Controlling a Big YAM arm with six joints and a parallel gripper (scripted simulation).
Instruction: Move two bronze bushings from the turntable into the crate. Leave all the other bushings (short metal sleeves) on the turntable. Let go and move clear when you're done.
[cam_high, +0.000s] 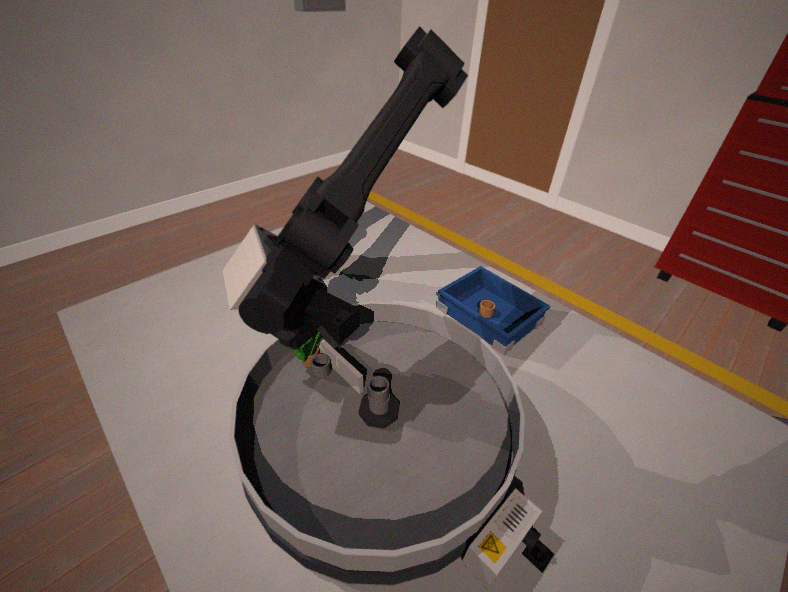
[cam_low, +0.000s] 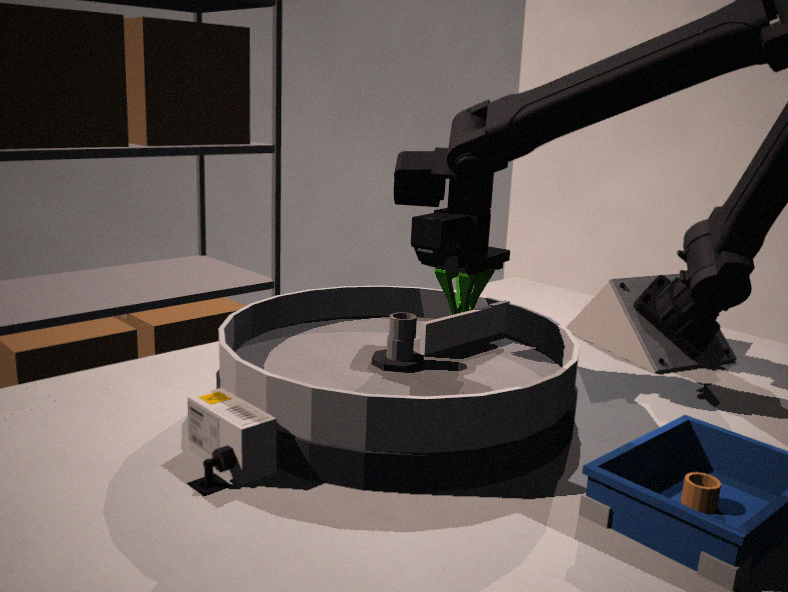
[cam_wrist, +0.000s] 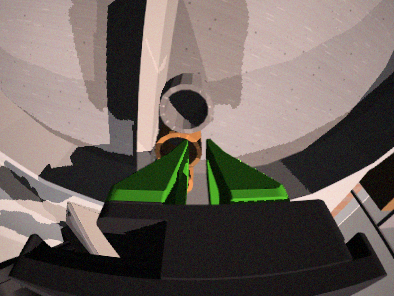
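The turntable (cam_high: 382, 474) (cam_low: 414, 423) (cam_wrist: 305, 45) has a raised rim. On it a bronze bushing (cam_high: 310, 360) (cam_wrist: 172, 135) stands upright beside a larger grey bushing (cam_high: 321, 367) (cam_wrist: 186, 127). My gripper (cam_high: 311, 352) (cam_low: 459, 310) (cam_wrist: 197, 146) points down with its green fingers a narrow gap apart, nothing gripped. In the wrist view the left fingertip overlaps the bronze bushing's mouth and the right is outside it. Another orange patch shows behind the fingers, mostly hidden. The blue crate (cam_high: 468, 320) (cam_low: 662, 527) holds one upright bronze bushing (cam_high: 486, 310) (cam_low: 700, 495).
A thin upright divider (cam_high: 342, 364) (cam_low: 468, 327) (cam_wrist: 151, 75) runs close beside the bushings, from the rim area toward the turntable's centre post (cam_high: 379, 400) (cam_low: 401, 339). A white box with a warning label (cam_high: 503, 530) (cam_low: 232, 439) stands outside the rim.
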